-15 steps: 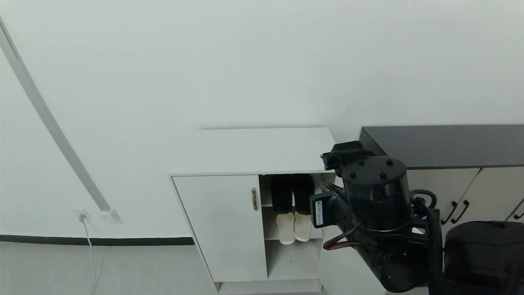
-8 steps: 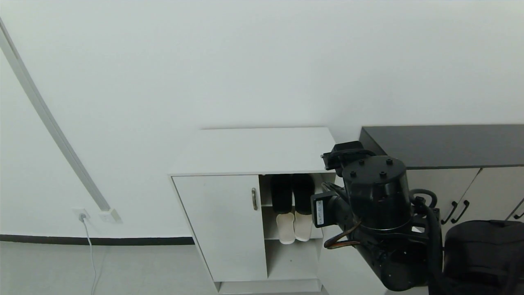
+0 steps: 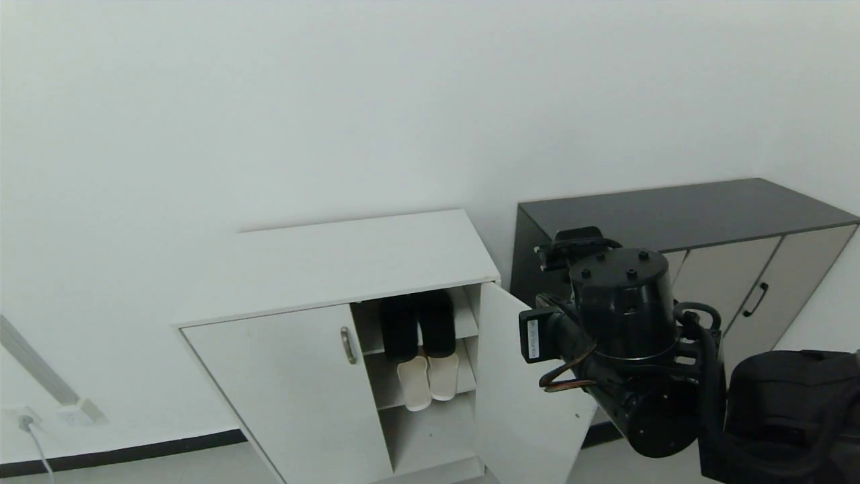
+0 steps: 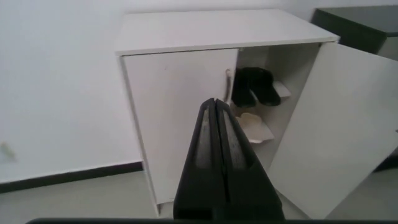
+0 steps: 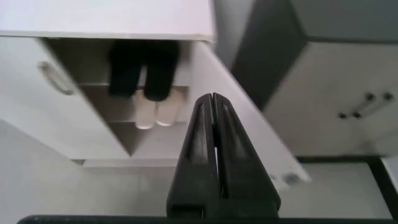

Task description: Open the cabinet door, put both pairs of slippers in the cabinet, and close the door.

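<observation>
- Left gripper point(image 4: 215, 107): black fingers together, nothing between them, held in front of the cabinet and aimed at the inner edge of the closed door, well apart from it.
- Right gripper point(image 5: 213, 101): black fingers together too, nothing clamped, aimed toward the cabinet opening and the open door; can't tell any contact.
- Right arm point(image 3: 621, 316): bulky black, low on the robot's right in the head view, just beside the open door's outer face.
- White flat open cabinet door point(image 3: 531, 403): the right-side 1 of 2, swung out wide toward the robot.
- White 2-door wooden cabinet point(image 3: 349, 252): stands on the floor against the wall; 3 levels show in the open half.
- White closed cabinet door point(image 3: 289, 396): left side, shut flush, with a small metal handle point(image 3: 347, 345) at its inner edge.
- Pair of white slippers point(image 3: 428, 380): on the middle shelf, side by side and touching, ends sticking out past the shelf edge.
- Pair of black slippers point(image 3: 418, 326): on the top shelf, directly above the white pair, side by side.
- Dark-topped sideboard with pale doors point(image 3: 672, 212): just beside the cabinet on its right, against the same wall.
- White wall socket with a plugged grey cable point(image 3: 23, 422): low on the wall, far left, well apart from the cabinet.
</observation>
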